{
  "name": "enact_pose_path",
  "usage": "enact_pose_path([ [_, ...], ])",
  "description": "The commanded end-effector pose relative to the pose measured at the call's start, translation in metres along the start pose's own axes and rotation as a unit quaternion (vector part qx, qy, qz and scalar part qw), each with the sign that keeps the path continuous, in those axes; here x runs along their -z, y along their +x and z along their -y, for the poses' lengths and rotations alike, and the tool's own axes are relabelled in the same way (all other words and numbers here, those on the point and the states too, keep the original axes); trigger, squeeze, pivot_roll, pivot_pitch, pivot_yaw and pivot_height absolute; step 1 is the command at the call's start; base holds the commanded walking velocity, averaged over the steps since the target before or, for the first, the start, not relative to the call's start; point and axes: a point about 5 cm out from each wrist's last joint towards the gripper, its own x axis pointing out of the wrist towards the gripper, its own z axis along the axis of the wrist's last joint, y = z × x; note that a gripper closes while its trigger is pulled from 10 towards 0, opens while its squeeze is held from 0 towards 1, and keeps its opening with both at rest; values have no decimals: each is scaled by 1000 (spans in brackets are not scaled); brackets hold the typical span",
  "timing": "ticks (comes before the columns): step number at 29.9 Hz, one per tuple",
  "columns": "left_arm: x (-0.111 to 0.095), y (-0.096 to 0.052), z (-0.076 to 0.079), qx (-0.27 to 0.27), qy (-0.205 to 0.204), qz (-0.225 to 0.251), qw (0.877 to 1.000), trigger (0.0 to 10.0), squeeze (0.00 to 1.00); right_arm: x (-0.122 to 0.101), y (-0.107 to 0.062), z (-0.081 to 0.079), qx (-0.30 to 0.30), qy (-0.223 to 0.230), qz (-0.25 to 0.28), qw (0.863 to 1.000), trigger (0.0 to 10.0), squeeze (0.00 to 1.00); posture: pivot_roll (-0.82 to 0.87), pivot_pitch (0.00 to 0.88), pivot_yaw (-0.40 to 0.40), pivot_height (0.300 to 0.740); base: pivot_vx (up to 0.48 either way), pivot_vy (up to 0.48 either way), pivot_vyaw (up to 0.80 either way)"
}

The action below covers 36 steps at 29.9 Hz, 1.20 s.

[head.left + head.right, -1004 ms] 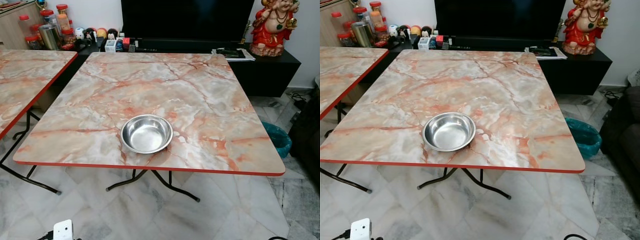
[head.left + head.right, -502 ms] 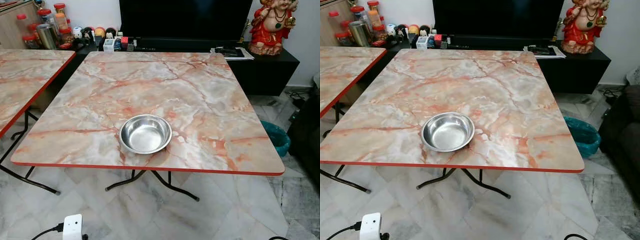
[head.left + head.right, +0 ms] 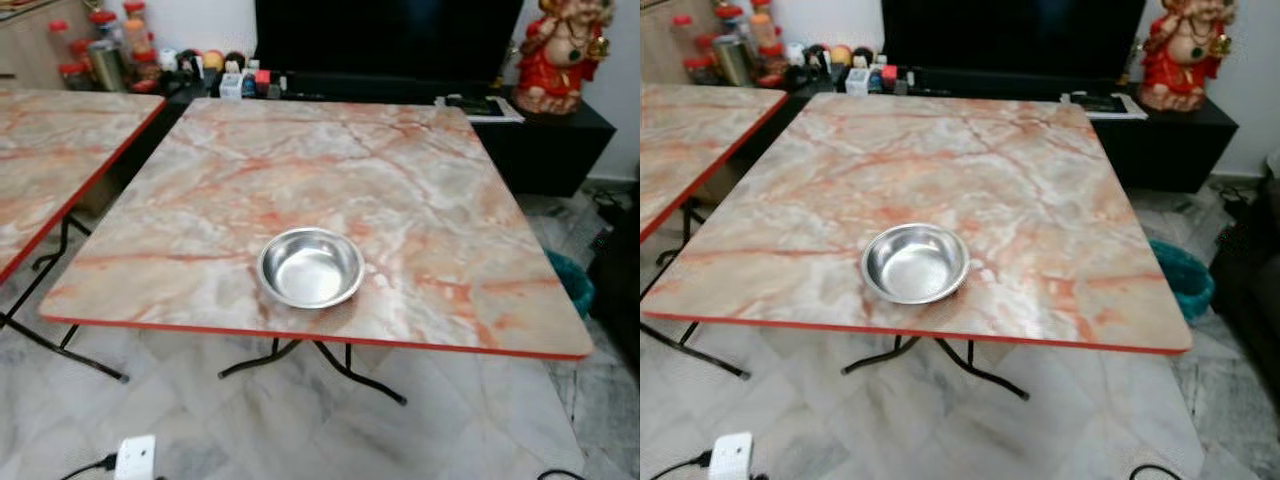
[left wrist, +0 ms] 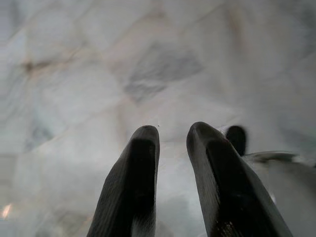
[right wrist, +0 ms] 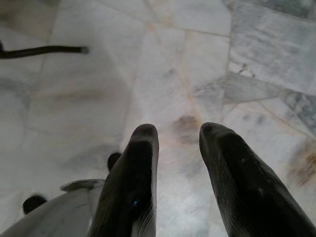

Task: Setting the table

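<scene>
An empty steel bowl (image 3: 311, 267) sits on the marble-patterned folding table (image 3: 330, 170), close to its near red edge and a little left of centre. Nothing else lies on this table. In the left wrist view, my left gripper (image 4: 173, 131) hangs over the pale marble floor, its two black fingers (image 4: 140, 168) slightly apart with nothing between them. The right wrist view has my right gripper (image 5: 178, 131) over the floor tiles in the same way, open and empty.
A second matching table (image 3: 50, 150) stands at the left. Behind are a black TV cabinet (image 3: 540, 140) with a TV (image 3: 390, 40), jars (image 3: 100, 50) and a red statue (image 3: 565, 55). A teal bin (image 3: 572, 285) and a white plug (image 3: 135, 457) are on the floor.
The whole picture has shifted a little and blurred, so the camera moved. The bowl keeps its place on the table.
</scene>
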Motion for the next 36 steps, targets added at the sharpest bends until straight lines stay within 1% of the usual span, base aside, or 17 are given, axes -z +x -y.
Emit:
enact_pose_path([
  [1,5,-1,1,3,-3,-12,1000,10000,0,3,-2,5,6,2,-6,1000,10000,0,27,120,-29,740,0,371,0],
  [11,5,-1,-2,1,-5,-12,1000,10000,0,3,-2,5,7,2,-6,1000,10000,0,26,114,-30,740,0,337,0],
  [15,6,-2,-16,-8,-7,-13,1000,10000,0,3,-2,4,6,1,-5,1000,10000,0,34,111,-29,740,0,334,0],
  [21,5,-3,-23,-11,-8,-13,1000,10000,0,4,-2,4,8,2,-7,1000,10000,0,36,114,-27,740,0,332,0],
  [31,8,-4,-26,-11,-4,-13,1000,10000,0,5,-2,4,9,2,-10,1000,10000,0,36,114,-23,740,0,357,0],
  [34,10,-5,-25,-10,-3,-13,1000,10000,0,5,-2,4,9,2,-10,1000,10000,0,38,115,-25,740,0,409,0],
  [36,9,-4,-22,-8,-3,-10,1000,10000,0,5,-2,4,8,2,-10,1000,10000,0,38,114,-25,740,0,426,0],
])
